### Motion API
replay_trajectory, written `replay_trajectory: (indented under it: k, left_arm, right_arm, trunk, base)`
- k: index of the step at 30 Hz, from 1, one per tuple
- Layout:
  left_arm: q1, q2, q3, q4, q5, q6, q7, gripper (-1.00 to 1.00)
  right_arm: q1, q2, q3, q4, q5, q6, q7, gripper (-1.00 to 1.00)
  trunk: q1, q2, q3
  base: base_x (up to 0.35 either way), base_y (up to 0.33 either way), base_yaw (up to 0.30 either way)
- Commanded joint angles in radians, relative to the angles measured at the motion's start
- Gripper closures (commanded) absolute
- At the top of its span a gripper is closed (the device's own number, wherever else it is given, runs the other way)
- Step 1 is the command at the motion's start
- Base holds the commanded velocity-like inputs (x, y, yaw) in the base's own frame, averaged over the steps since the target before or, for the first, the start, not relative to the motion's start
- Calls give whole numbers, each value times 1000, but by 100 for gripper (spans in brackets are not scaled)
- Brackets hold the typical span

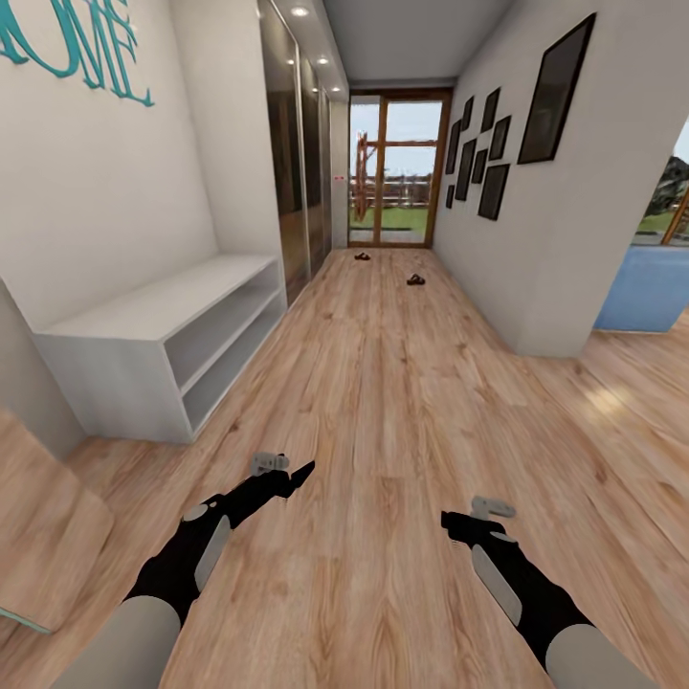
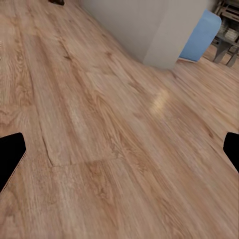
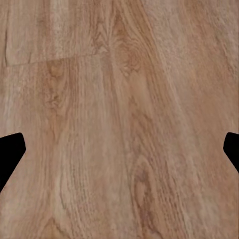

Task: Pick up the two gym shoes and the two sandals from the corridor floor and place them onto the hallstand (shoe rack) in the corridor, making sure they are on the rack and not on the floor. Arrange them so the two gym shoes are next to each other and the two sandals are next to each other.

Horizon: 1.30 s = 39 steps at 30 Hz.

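In both wrist views the fingers (image 2: 11,157) (image 3: 10,152) stand wide apart, with nothing between them but floor (image 1: 383,402). Both grippers (image 1: 304,473) (image 1: 446,520) hang low. Two dark sandals (image 1: 415,279) (image 1: 363,255) lie far down the corridor near the glass door. The rack (image 1: 163,321) stands at the left wall. I think the long drive may end misaligned, and the low arms could knock a sandal.

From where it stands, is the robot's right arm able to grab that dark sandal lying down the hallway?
Probably not. The sandal lies far down the floor near the glass door, while the right gripper hangs open close to the robot. Nothing blocks the way, so it would likely drive closer first.
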Motion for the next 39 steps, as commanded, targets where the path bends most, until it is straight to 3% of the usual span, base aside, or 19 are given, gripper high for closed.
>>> replay_trajectory:
  k: [1,39]
  left_arm:
    - [-1,-1,4,1,1,0,-6,-100]
    - [-1,-2,4,0,1,0,-6,-100]
  right_arm:
    - [-1,-2,7,-2,-8,3,-9,-100]
    - [-1,0,7,-2,-7,3,-8,-100]
  trunk:
    - [0,0,-1]
    - [0,0,-1]
  base:
    - [348,0,0]
    - [348,0,0]
